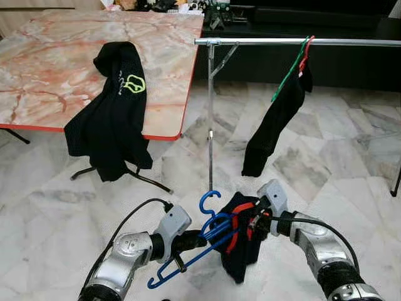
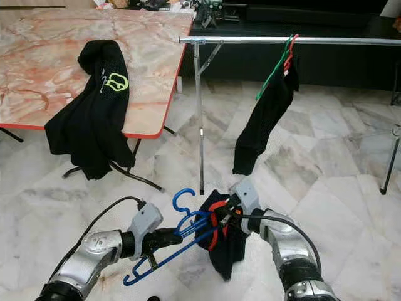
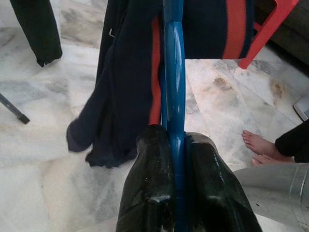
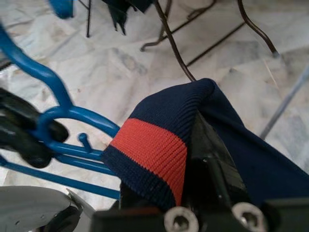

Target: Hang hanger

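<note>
A blue plastic hanger (image 1: 210, 229) is held low over the floor, hook up, with my left gripper (image 1: 199, 238) shut on its bar. In the left wrist view the two black fingers (image 3: 149, 193) clamp the blue bar (image 3: 174, 96). My right gripper (image 1: 254, 221) is shut on a navy garment with a red stripe (image 1: 241, 257), which is partly on the hanger. The ribbed navy and red hem (image 4: 159, 140) drapes over the right gripper. A silver clothes rail (image 1: 301, 41) runs across the back at the upper right.
A black garment (image 1: 276, 119) hangs from green and red hangers on the rail. A marble-top table (image 1: 50, 63) at the left has a black shirt (image 1: 113, 113) draped over its edge. The rail's upright post (image 1: 210, 125) stands straight ahead. A person's bare foot (image 3: 260, 145) is nearby.
</note>
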Robot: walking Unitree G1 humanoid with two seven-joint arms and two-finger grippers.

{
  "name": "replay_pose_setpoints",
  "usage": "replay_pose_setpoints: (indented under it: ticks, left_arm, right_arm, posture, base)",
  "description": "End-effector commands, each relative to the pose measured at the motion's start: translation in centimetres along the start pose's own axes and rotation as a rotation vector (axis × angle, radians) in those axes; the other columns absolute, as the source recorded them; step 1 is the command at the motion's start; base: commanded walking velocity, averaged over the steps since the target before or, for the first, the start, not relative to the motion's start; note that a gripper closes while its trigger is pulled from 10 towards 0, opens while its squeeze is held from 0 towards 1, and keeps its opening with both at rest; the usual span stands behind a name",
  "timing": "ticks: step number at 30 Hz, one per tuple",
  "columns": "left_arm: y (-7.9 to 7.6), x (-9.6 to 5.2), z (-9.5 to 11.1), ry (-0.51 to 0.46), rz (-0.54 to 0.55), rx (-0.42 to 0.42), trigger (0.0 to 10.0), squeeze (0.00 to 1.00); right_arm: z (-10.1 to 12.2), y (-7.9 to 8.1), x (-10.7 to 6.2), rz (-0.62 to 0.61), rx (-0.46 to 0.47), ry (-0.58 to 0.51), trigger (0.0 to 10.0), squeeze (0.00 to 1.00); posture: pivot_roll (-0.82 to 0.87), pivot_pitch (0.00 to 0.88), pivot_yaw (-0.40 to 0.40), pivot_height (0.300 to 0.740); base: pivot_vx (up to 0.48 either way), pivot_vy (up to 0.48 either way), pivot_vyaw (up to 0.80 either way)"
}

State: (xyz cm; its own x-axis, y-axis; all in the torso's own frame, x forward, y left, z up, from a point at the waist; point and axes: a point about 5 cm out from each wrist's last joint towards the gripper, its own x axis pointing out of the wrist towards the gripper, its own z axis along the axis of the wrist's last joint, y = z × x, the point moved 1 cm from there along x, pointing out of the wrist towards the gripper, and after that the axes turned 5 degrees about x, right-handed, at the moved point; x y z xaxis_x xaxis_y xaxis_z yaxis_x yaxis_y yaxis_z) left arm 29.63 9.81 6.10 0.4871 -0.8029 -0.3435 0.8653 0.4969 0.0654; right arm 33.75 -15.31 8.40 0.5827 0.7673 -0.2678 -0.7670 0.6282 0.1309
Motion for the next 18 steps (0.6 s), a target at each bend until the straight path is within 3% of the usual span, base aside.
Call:
replay_pose_setpoints:
  ticks: [1, 3, 7, 8, 9, 12, 16, 18]
  left_arm:
    - [-0.3, 0.3, 0.2, -0.019, -0.009, 0.013, 10.0, 0.0]
    - [-0.3, 0.3, 0.2, -0.017, -0.004, 0.014, 10.0, 0.0]
    - [-0.1, 0.0, 0.0, -0.013, -0.004, 0.006, 10.0, 0.0]
    - [-0.1, 0.0, 0.0, -0.013, -0.004, 0.006, 10.0, 0.0]
    - [0.0, -0.3, -0.1, -0.006, -0.002, 0.006, 10.0, 0.0]
    - [0.1, -0.5, -0.3, -0.001, 0.003, 0.004, 10.0, 0.0]
    - [0.2, -0.6, -0.1, -0.012, 0.001, -0.002, 10.0, 0.0]
    - [0.0, -0.4, 0.1, -0.022, -0.01, -0.004, 10.0, 0.0]
  right_arm:
    - [0.1, 0.3, -0.1, 0.033, -0.023, -0.012, 10.0, 0.0]
    - [0.1, 0.3, -0.2, 0.033, -0.029, -0.011, 10.0, 0.0]
    - [-0.1, -2.8, -1.5, -0.287, -0.078, 0.041, 10.0, 0.0]
    - [-0.1, -2.8, -1.5, -0.287, -0.078, 0.041, 10.0, 0.0]
    - [0.6, -4.1, -2.3, -0.412, -0.094, 0.021, 10.0, 0.0]
    - [1.4, -5.0, -2.9, -0.487, -0.088, -0.014, 10.0, 0.0]
    - [2.2, -4.9, -2.8, -0.462, -0.105, -0.052, 10.0, 0.0]
    - [2.5, -4.1, -2.3, -0.382, -0.108, -0.073, 10.0, 0.0]
  posture:
    - [-0.01, 0.195, 0.0, 0.74]
    - [-0.01, 0.195, 0.0, 0.74]
    - [-0.01, 0.195, -0.002, 0.74]
    - [-0.01, 0.195, -0.002, 0.74]
    - [-0.01, 0.196, 0.0, 0.74]
    - [-0.01, 0.192, -0.001, 0.74]
    - [-0.01, 0.192, -0.002, 0.74]
    - [-0.01, 0.191, -0.003, 0.74]
  base:
    - [0.0, 0.0, 0.0]
    - [0.0, 0.0, 0.0]
    - [0.0, 0.0, 0.0]
    - [0.0, 0.0, 0.0]
    - [0.0, 0.0, 0.0]
    - [0.0, 0.0, 0.0]
    - [0.0, 0.0, 0.0]
    - [0.0, 0.0, 0.0]
